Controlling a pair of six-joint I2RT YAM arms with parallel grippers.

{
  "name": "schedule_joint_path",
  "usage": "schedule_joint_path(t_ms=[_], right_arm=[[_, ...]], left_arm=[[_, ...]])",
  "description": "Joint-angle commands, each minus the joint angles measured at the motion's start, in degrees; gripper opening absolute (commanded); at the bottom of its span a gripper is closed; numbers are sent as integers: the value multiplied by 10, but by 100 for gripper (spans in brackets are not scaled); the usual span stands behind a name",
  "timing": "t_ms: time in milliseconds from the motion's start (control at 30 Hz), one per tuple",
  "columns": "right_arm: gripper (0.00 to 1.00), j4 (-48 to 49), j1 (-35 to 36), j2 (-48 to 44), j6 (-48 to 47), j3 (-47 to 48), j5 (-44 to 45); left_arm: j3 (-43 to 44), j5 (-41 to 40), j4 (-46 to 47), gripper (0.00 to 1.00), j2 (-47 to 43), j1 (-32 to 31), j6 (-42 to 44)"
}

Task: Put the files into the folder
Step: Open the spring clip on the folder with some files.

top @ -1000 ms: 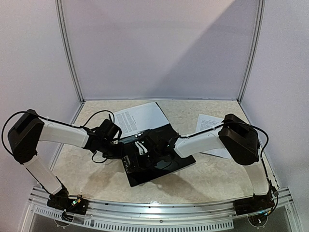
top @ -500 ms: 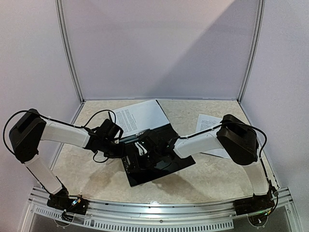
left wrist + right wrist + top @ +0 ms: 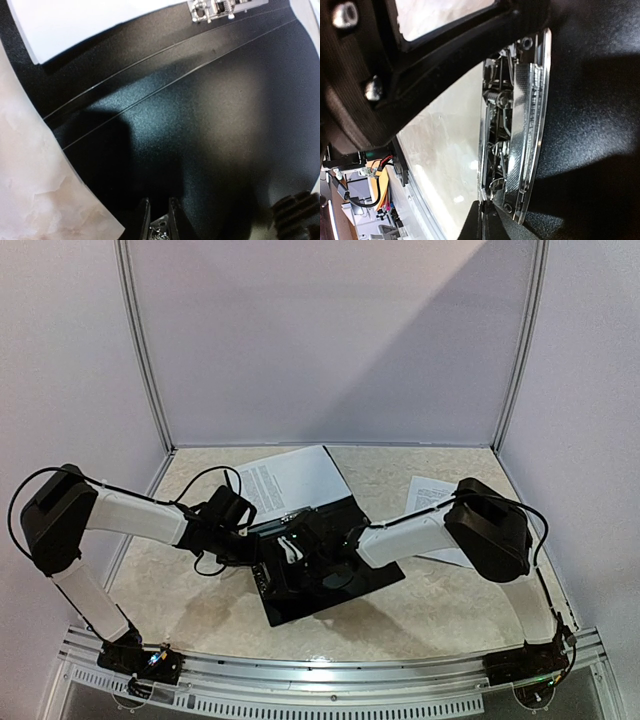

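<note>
Folder point(image 3: 330, 598): open, flat on desk point(image 3: 450, 612).
Left gripper point(image 3: 159, 223): jaws nearly together over folder.
Right gripper point(image 3: 485, 218): beside metal clip point(image 3: 517, 125); jaws nearly shut, closing.
Sheets point(image 3: 292, 480): some on folder's back part, others to its right.

The left arm point(image 3: 130, 515) and the right arm point(image 3: 410, 535) each have white tubular links between bulky black joint housings point(image 3: 55, 520), thin black cables point(image 3: 205, 480) looping alongside and black bases point(image 3: 140, 660) with coloured wiring, while the left tool point(image 3: 159, 220) is black and a textured black casing carries two silver screws point(image 3: 345, 15).
</note>
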Motion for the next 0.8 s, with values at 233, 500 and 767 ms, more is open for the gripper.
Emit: schedule_joint_path(t_ms=[233,500,767], right_arm=[[0,-176,-3,64,-23,48,80],[0,-292,6,70,-47,60,202],[0,-315,10,76,-20,16,230]], left_arm=[[-6,11,-20,14,21,-8,17],[-18,19,-17,14,3,-8,19],[-35,38,-17,14,-20,-8,18]])
